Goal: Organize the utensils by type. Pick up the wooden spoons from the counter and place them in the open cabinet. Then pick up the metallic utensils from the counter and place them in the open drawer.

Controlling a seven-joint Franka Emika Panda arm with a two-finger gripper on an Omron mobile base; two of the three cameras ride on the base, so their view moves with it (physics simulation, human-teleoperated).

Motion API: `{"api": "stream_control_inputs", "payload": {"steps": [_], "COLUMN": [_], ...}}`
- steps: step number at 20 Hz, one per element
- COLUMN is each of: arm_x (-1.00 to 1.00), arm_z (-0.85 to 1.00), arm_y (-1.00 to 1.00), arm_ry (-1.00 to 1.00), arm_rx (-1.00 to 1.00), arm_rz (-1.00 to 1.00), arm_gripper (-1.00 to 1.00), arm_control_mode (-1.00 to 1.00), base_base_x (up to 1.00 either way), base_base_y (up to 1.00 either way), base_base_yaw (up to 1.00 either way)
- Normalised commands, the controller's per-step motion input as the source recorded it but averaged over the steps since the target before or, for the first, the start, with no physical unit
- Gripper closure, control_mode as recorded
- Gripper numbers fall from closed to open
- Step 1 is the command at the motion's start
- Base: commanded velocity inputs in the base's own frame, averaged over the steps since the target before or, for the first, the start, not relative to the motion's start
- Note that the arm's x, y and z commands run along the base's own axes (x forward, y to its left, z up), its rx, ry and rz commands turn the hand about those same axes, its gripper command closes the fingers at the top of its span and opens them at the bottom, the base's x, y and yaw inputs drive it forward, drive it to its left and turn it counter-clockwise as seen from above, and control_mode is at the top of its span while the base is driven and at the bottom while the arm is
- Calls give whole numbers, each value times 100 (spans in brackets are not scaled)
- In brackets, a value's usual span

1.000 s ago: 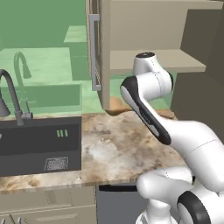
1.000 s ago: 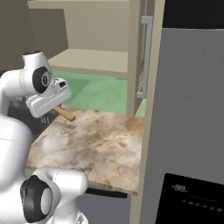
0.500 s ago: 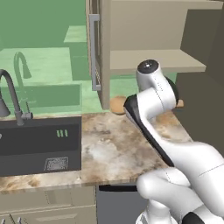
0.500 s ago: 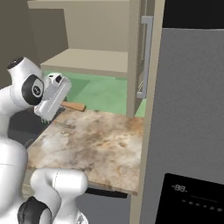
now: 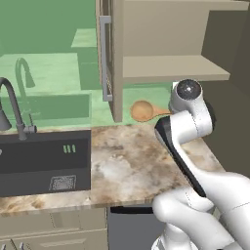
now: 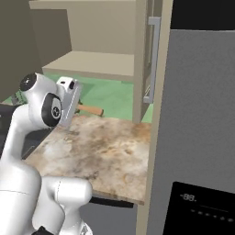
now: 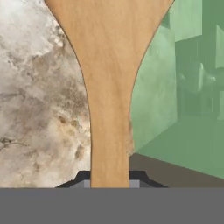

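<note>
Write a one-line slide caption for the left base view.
Robot arm lifts a wooden spoon above the counter, beneath the open cabinet.

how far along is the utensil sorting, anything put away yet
Nothing looks put away: the visible cabinet shelf is bare. In hand: the gripper is shut on the large wooden spoon, held above the counter below that shelf. Left: shelving it, then the other utensils, which I can't see here.

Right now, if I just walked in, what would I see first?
First, the big white robot arm lifted over the marbled counter, its gripper shut on a large orange-tan wooden spoon. The spoon's bowl sticks out in the air just below the open cabinet. On the left sits a dark sink with a curved tap.
</note>
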Motion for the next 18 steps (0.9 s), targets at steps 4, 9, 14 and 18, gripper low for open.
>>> {"api": "stream_control_inputs", "payload": {"steps": [4, 9, 14, 18], "arm_x": [30, 34, 46, 47], "arm_z": [53, 57, 39, 33], "arm_y": [-17, -8, -1, 0], "arm_ry": [0, -8, -17, -30], "arm_rx": [0, 0, 0, -1], "arm_rz": [11, 20, 20, 13], "arm_gripper": [100, 100, 100, 100], "arm_control_mode": [-100, -100, -100, -100], "base_base_x": [0, 0, 0, 0], "base_base_y": [0, 0, 0, 0], "base_base_yaw": [0, 0, 0, 0]}}
